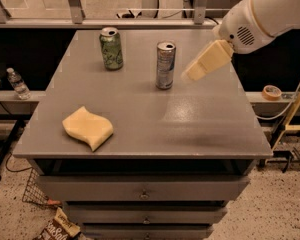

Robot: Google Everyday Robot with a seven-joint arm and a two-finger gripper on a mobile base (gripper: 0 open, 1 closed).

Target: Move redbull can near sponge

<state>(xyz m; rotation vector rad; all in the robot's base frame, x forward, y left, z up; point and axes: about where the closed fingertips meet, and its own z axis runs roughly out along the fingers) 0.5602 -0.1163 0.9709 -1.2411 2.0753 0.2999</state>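
Note:
The redbull can [165, 65], slim and silver-blue, stands upright near the middle back of the grey table [190, 129]. The sponge [88, 127], a pale yellow pad with wavy edges, lies flat near the front left edge. My gripper [194, 74] comes in from the upper right on a white arm and hangs just right of the can, a small gap apart, holding nothing.
A shorter green can [111, 48] stands at the back left of the table. Drawers sit under the tabletop. A water bottle [17, 83] is on the shelf to the left, a tape roll [272, 91] to the right, and a wire basket on the floor.

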